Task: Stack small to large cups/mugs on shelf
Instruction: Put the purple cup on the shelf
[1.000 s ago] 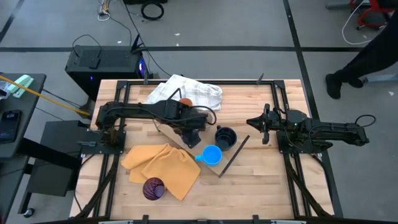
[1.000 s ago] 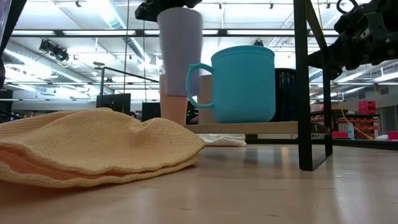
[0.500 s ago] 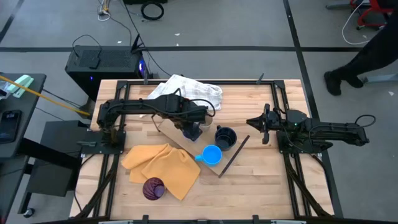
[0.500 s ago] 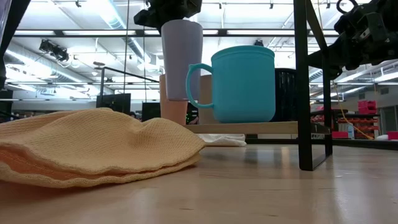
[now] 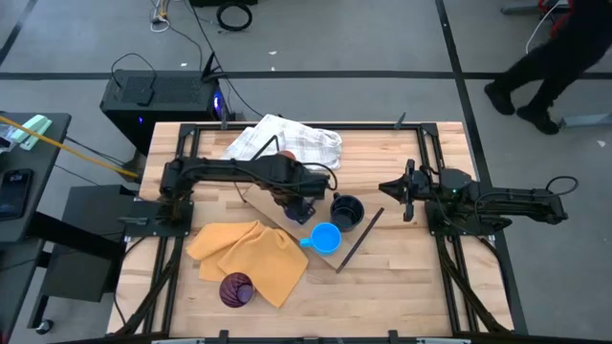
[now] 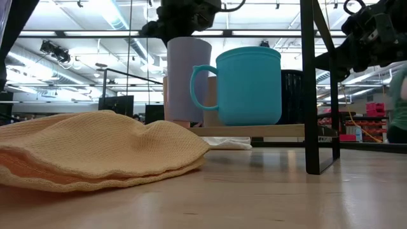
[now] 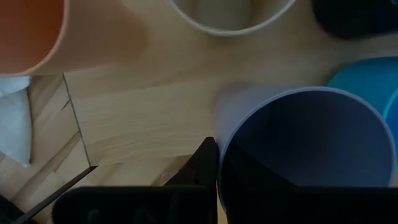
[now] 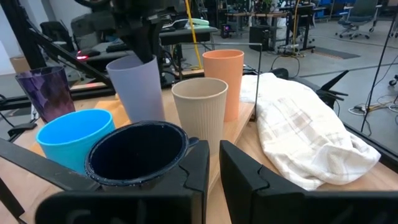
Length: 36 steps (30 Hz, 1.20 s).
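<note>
Gripped lavender cup [image 8: 138,87] by rim with left gripper [image 6: 181,16], lowered onto shelf [image 6: 254,130] beside blue mug [image 6: 248,86]; purple cup [image 5: 236,290] left on table; right gripper [image 5: 394,191] parked, nearly closed, empty.

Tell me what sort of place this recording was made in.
Most likely a robotics lab or workshop, not a home. A wooden table stands on a grey floor marked with dark tape lines, cables lie loose there, and the low view shows strip lights and open ceiling beyond.

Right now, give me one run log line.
left gripper: shut on lavender cup, lowering it onto shelf | right gripper: idle | purple cup: off shelf
</note>
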### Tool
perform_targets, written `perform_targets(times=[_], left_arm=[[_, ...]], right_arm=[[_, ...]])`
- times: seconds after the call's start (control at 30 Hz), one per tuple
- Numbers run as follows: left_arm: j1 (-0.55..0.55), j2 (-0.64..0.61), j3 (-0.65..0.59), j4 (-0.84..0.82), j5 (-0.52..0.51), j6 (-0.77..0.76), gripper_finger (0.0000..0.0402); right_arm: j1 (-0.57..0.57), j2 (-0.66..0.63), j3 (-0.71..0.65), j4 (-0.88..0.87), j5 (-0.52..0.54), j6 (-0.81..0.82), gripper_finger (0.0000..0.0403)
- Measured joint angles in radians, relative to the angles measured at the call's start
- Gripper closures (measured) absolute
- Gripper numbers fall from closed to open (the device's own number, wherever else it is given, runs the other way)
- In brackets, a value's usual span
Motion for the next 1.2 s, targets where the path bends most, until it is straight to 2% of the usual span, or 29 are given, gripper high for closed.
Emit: perform_targets(times=[1.2], left_arm=[[-0.002, 0.011, 0.001, 0.016, -0.021, 0.018, 0.0393]], right_arm=[[0.0, 0.002, 0.0, 0.0, 0.0, 0.0, 0.0357]])
